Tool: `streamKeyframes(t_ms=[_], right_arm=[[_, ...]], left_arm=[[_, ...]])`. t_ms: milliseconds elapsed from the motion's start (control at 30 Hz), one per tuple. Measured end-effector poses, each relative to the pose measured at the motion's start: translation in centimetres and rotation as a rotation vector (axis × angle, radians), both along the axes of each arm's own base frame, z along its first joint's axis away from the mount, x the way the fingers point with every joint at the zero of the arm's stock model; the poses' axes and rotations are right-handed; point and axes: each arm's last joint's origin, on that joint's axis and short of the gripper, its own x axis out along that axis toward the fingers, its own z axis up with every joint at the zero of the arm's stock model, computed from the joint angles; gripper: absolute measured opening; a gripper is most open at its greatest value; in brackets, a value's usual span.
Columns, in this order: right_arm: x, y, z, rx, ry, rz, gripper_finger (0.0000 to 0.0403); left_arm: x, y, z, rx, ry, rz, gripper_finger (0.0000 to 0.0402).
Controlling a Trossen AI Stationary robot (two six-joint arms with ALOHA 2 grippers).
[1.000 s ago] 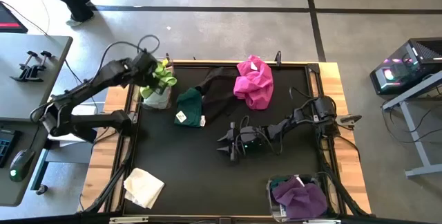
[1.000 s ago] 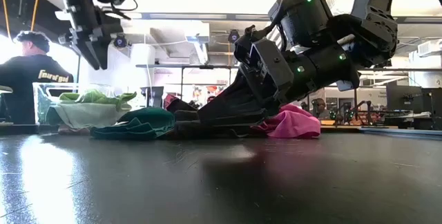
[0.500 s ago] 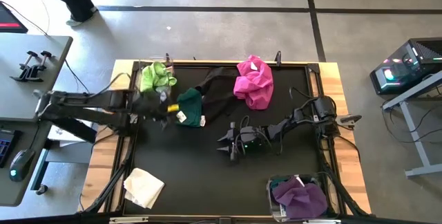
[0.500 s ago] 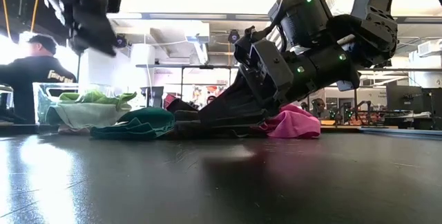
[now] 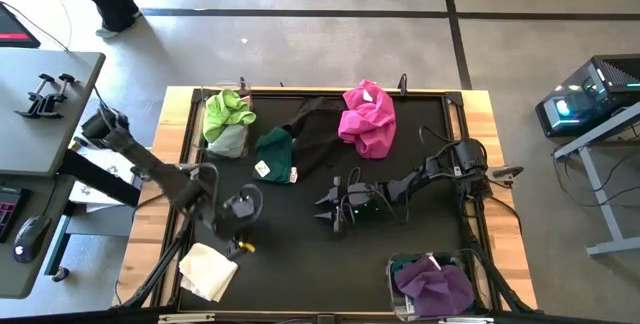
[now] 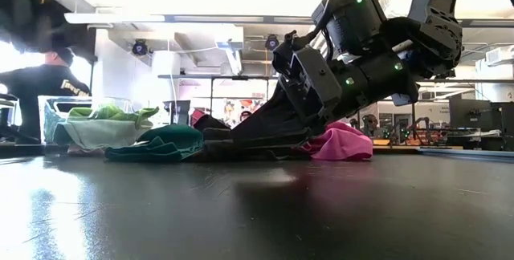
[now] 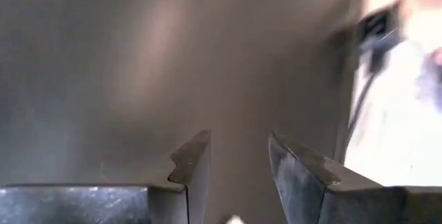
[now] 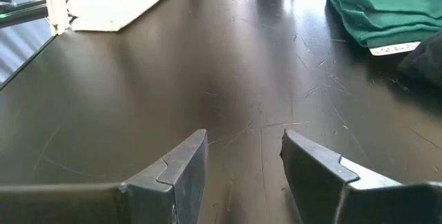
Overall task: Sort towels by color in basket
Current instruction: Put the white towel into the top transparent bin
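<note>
Moved: left gripper (image 5: 240, 226) has swung from the lime green towel (image 5: 226, 111) down toward the cream-white towel (image 5: 207, 270), fingers apart, empty.
Towels: teal-green towel (image 5: 276, 153), black towel (image 5: 315, 129) and magenta towel (image 5: 367, 118) far-centre; purple towel (image 5: 432, 284) in the near-right basket (image 5: 395, 286).
Right gripper (image 5: 333, 207): mid-table, spread, empty.

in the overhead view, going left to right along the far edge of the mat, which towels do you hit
lime green towel → dark teal-green towel → black towel → magenta towel
</note>
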Motion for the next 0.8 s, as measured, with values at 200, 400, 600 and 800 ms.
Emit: streamKeyframes(t_ms=[200,400,600,800], right_arm=[[0.0,0.0,0.0,-0.039,-0.008,0.016,0.0179],[0.1,0.0,0.1,-0.075,-0.024,0.031,0.0179],[0.0,0.2,0.0,-0.093,-0.016,0.044,0.0179],[0.1,-0.1,0.2,-0.156,-0.036,0.061,0.0179]], left_arm=[[-1.3,-3.0,-3.0,-0.101,0.353,0.122,0.0131],[-1.9,-5.5,-5.5,-0.155,0.506,0.256,0.0131],[-1.6,-6.8,-6.8,-0.238,0.595,0.319,0.0139],[-1.5,-7.5,-7.6,-0.250,0.625,0.213,0.0170]])
